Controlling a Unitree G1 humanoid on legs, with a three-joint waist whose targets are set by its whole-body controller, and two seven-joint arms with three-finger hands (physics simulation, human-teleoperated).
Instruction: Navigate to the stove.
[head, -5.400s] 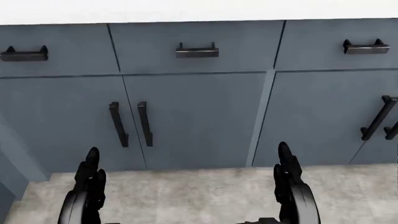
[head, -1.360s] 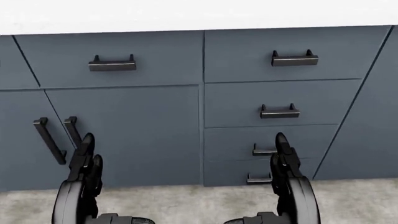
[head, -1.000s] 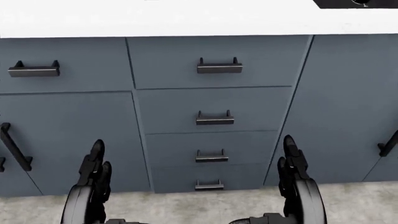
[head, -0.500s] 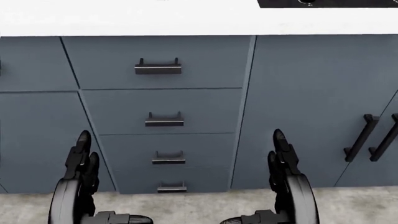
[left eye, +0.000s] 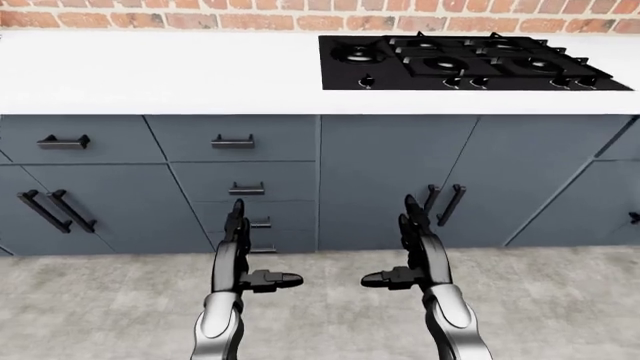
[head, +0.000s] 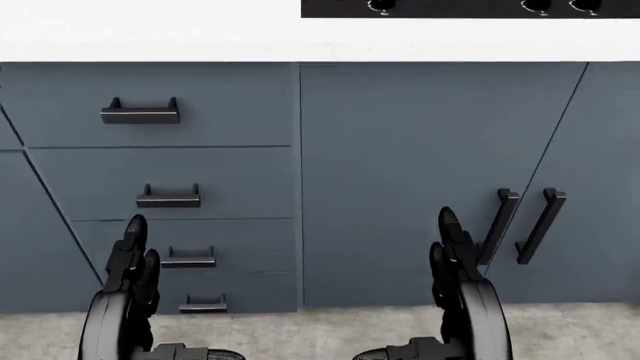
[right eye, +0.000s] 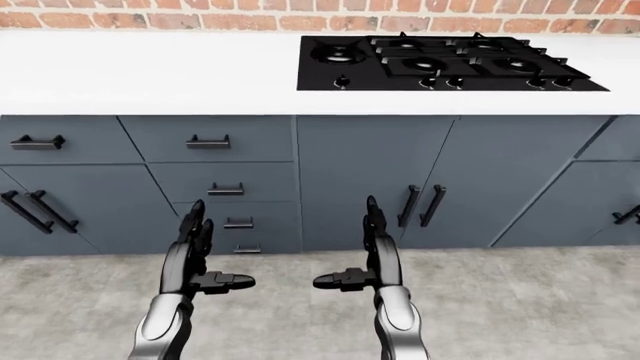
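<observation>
The black stove (left eye: 460, 61) is set into the white counter (left eye: 160, 75) at the upper right of the left-eye view; several burners and front knobs show. Its front edge shows at the top of the head view (head: 470, 7). My left hand (left eye: 243, 251) and right hand (left eye: 412, 247) are held out low over the floor, fingers straight and open, empty. Both hands stand to the left of the stove's middle, short of the cabinets.
Blue-grey cabinets run under the counter: a stack of drawers (left eye: 245, 187) at centre left and double doors with black handles (left eye: 445, 204) below the stove. A brick wall (left eye: 200, 19) backs the counter. Grey floor (left eye: 560, 300) lies below.
The whole head view has shifted: the cabinets slid left, so the camera moved right along the counter. The stove's edge has come further into view at the top. Hands kept their pose.
</observation>
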